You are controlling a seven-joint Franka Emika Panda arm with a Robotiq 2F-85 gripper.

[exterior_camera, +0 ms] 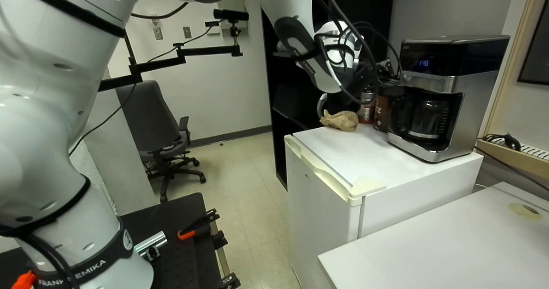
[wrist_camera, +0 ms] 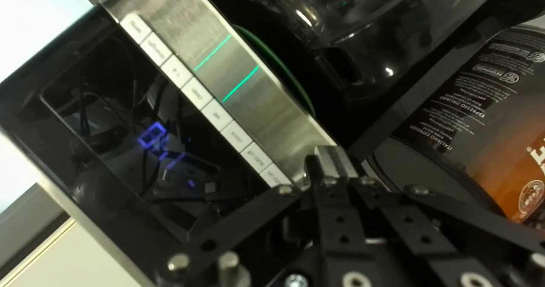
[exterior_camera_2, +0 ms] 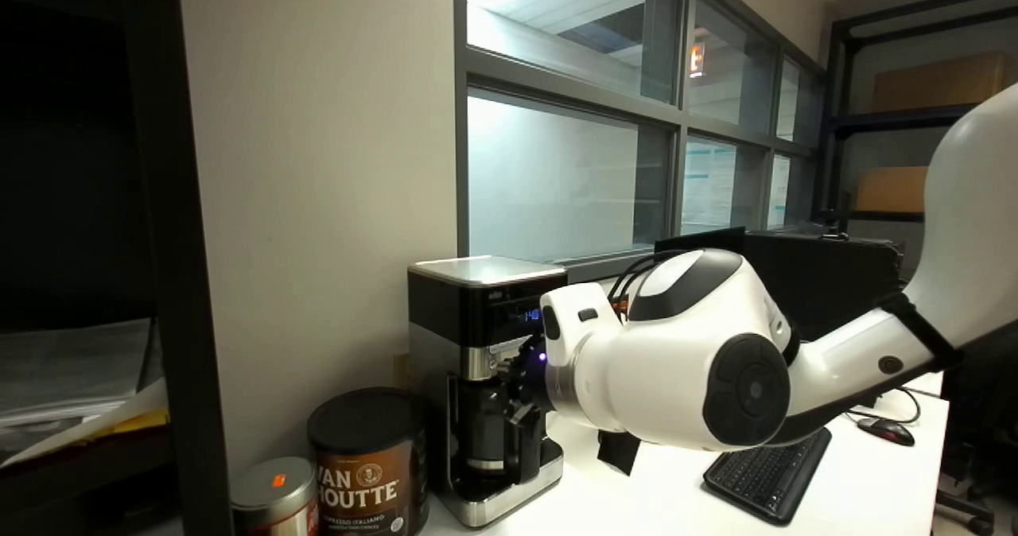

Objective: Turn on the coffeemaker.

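Observation:
The coffeemaker (exterior_camera: pixel 476 113) is a black and silver machine on the white fridge top, and its display shows lit blue digits. It also shows in an exterior view (exterior_camera_2: pixel 445 313). Its dark glass carafe (exterior_camera: pixel 431 119) sits inside. In the wrist view, a row of pale buttons (wrist_camera: pixel 217 114) runs along the silver trim band (wrist_camera: pixel 238 82). My gripper (wrist_camera: pixel 334 161) is shut and empty, its fingertips together. They overlap the end of the trim band, beside the last button in the row; I cannot tell whether they touch. In an exterior view the gripper (exterior_camera_2: pixel 517 377) is at the machine's front.
A brown coffee can (exterior_camera_2: pixel 366 472) and a small tin (exterior_camera_2: pixel 274 492) stand beside the coffeemaker. A crumpled brown paper (exterior_camera: pixel 341 121) lies on the fridge top (exterior_camera: pixel 364 156). A black shelf (exterior_camera: pixel 296 96) stands behind. A keyboard (exterior_camera_2: pixel 767 476) lies on the white desk.

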